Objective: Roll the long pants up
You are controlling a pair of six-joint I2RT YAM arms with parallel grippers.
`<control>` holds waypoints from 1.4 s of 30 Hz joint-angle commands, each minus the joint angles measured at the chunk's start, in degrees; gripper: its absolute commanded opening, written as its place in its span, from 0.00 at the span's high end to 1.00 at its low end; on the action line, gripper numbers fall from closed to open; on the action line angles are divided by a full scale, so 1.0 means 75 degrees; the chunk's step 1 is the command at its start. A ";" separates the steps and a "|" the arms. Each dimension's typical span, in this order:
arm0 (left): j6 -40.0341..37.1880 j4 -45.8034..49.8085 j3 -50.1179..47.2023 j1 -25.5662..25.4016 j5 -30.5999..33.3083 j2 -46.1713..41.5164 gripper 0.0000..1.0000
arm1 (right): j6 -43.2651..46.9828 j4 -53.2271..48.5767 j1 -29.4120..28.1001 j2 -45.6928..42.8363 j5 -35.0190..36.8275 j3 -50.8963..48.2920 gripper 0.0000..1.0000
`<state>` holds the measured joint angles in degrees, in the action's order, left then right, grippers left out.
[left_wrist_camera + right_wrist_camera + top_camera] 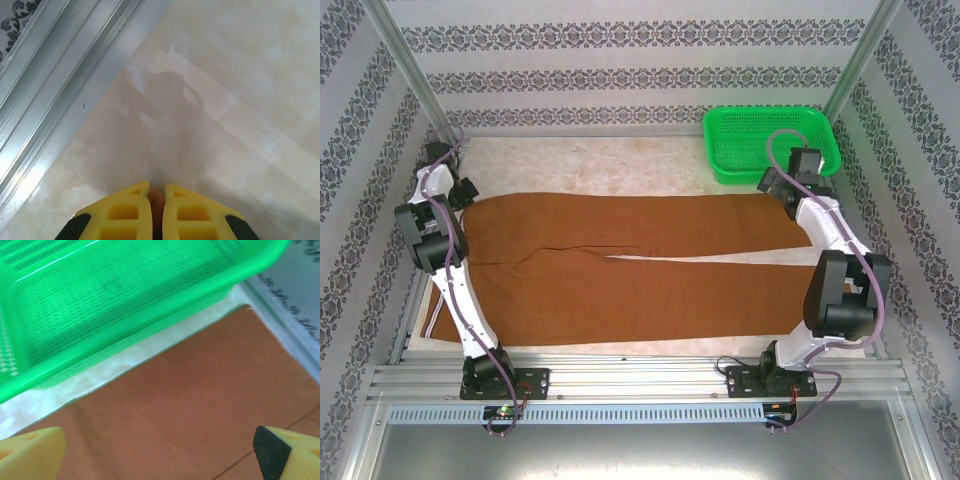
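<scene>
Here we are, the long pants (650, 300) lie spread flat across the pale table (590, 165), waist end at the left, both legs running out to the right, a thin gap between the legs from the crotch onward. The left gripper (460, 190) sits at the far-left corner of the waist. From its wrist camera the left gripper (156, 192) has its yellow fingers (122, 212) drawn almost together, a sliver of rust-brown cloth caught between them, so it is clamped on the pants. Bare table stretches ahead of it, with the metal rail (45, 85) along the left. Over on the other side, the right gripper (772, 182) hovers at the end of the far leg, just beside the green basket (718, 160) in the far-right corner. From its wrist camera the right gripper (157, 450) is spread wide, yellow fingertips (30, 450) far apart at the bottom corners, brown cloth under them, the basket's wall just beyond the cloth's edge
</scene>
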<state>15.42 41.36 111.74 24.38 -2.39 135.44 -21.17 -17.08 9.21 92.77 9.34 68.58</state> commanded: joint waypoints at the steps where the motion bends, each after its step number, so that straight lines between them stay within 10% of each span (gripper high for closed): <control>1: -0.0036 0.0489 -0.0363 -0.0131 -0.0291 -0.0142 1.00 | -0.0687 -0.1220 0.0705 0.0524 0.0608 0.0533 0.02; 29: -0.0344 0.0608 -0.0281 -0.0534 -0.0633 -0.0206 1.00 | -0.0665 -0.4249 0.2578 0.4829 -0.0876 0.3838 0.08; 31: -0.0356 0.0602 -0.0270 -0.0544 -0.0653 -0.0191 1.00 | -0.0539 -0.4325 0.2624 0.4871 -0.1046 0.3841 0.22; 35: -0.0357 0.0622 -0.0225 -0.0544 -0.0690 -0.0115 1.00 | -0.0452 -0.4617 0.2741 0.5033 -0.1411 0.3865 1.00; 42: -0.0184 0.0758 -0.0154 -0.0540 -0.0412 -0.0092 1.00 | -0.0503 -0.4535 0.2797 0.3444 -0.0417 0.2264 1.00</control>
<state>13.93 41.21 109.78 21.80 -4.08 134.17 -25.30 -46.41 30.13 122.08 2.63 90.85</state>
